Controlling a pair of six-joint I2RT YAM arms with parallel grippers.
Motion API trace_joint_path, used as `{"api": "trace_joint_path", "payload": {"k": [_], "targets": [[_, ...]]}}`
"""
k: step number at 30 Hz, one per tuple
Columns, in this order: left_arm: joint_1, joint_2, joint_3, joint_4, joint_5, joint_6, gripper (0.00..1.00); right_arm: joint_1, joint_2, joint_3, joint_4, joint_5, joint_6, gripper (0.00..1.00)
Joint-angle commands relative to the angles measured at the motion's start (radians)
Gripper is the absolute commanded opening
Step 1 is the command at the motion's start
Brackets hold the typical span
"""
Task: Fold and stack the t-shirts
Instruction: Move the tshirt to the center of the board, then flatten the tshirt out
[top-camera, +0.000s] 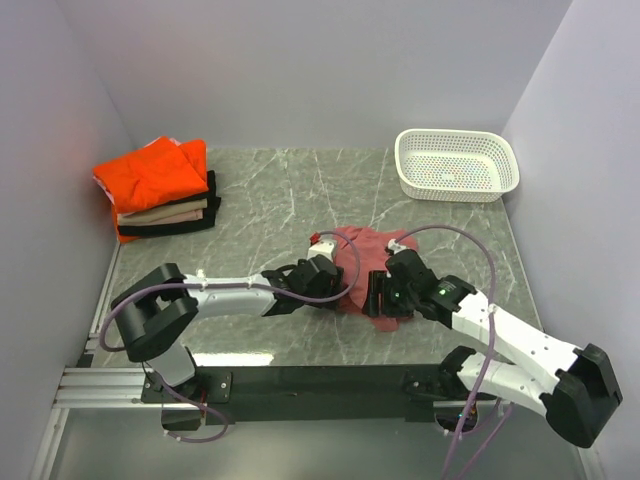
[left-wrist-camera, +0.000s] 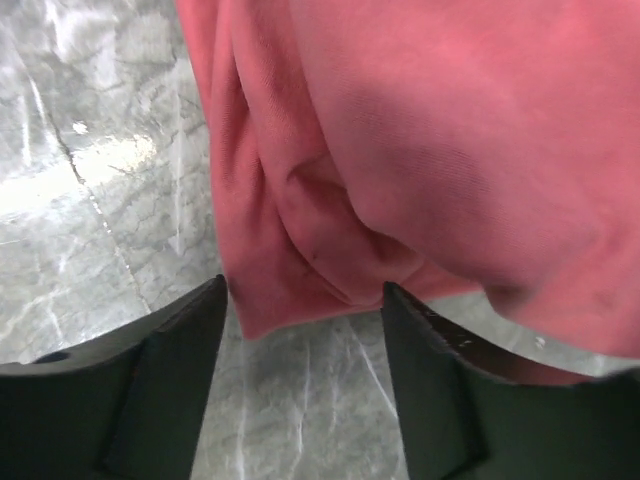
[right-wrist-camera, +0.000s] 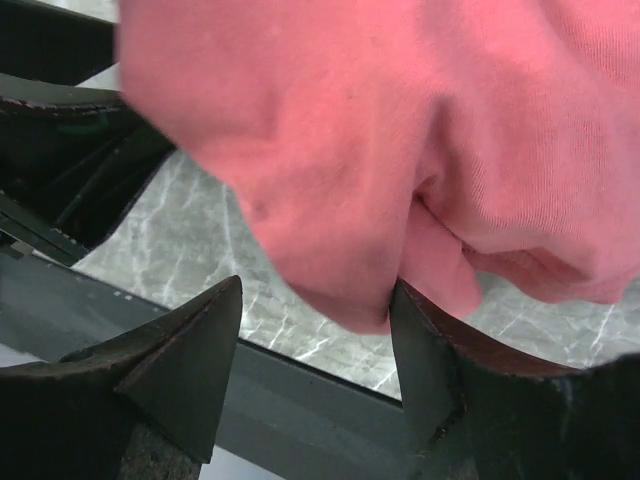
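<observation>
A dusty-red t-shirt (top-camera: 362, 252) lies crumpled on the marble table, in front of centre. My left gripper (top-camera: 333, 281) is at its left edge, jaws open; in the left wrist view the shirt's (left-wrist-camera: 450, 150) folded corner lies just ahead of the gripper (left-wrist-camera: 305, 302), not clamped. My right gripper (top-camera: 386, 296) is at the shirt's near edge, jaws open; in the right wrist view a bulge of the shirt (right-wrist-camera: 400, 120) hangs into the gripper (right-wrist-camera: 318, 302) and touches the right finger (right-wrist-camera: 430, 370). A folded stack sits at the back left: orange t-shirt (top-camera: 150, 176) on top, beige (top-camera: 165, 212), black (top-camera: 172, 226).
A white perforated basket (top-camera: 456, 165) stands at the back right. Grey walls enclose the table on three sides. The table's near edge with its dark rail (right-wrist-camera: 300, 400) lies some way in front of my right gripper. Bare marble (top-camera: 280, 195) lies between the stack and the basket.
</observation>
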Motion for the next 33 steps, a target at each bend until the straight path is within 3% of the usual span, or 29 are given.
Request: {"api": "trace_joint_path", "payload": {"k": [1,3,4,6,7,9,10,15,18,22,27,29,30,33], "targets": [[-0.006,0.032,0.055,0.050,-0.001,-0.008,0.66,0.013,0.040,-0.021,0.041,0.028,0.024,0.67],[-0.004,0.059,0.061,0.050,-0.004,-0.002,0.59,0.018,0.059,-0.020,0.053,0.045,0.025,0.64],[-0.006,0.071,0.065,0.050,-0.004,0.001,0.56,0.020,0.063,-0.017,0.055,0.051,0.024,0.53],[-0.006,0.081,0.070,0.082,-0.012,0.006,0.39,0.021,0.069,0.007,0.040,0.083,0.019,0.37],[-0.004,0.084,0.071,0.084,-0.015,0.009,0.21,0.021,0.071,0.023,0.027,0.094,0.012,0.20],[-0.006,0.082,0.074,0.085,-0.041,0.010,0.00,0.020,0.066,0.075,-0.008,0.116,-0.002,0.08],[-0.004,0.076,0.079,0.084,-0.050,0.012,0.00,0.021,0.062,0.096,-0.022,0.137,-0.017,0.00],[-0.004,-0.028,0.142,-0.100,-0.163,0.073,0.00,0.021,0.022,0.315,-0.179,0.231,-0.087,0.00],[-0.004,-0.193,0.165,-0.221,-0.188,0.141,0.00,0.020,-0.012,0.475,-0.291,0.303,-0.131,0.00],[-0.004,-0.451,0.223,-0.354,-0.107,0.228,0.00,0.020,-0.072,0.642,-0.388,0.360,-0.171,0.00],[-0.001,-0.588,0.335,-0.454,-0.061,0.256,0.00,0.023,-0.093,0.805,-0.451,0.367,-0.208,0.00],[0.052,-0.613,0.338,-0.449,-0.017,0.282,0.01,0.020,-0.089,0.808,-0.441,0.402,-0.222,0.00],[0.092,-0.614,0.323,-0.439,0.007,0.286,0.04,0.020,-0.081,0.804,-0.436,0.450,-0.226,0.03],[0.313,-0.559,0.270,-0.384,0.106,0.276,0.31,-0.009,-0.021,0.758,-0.398,0.525,-0.231,0.16]]}}
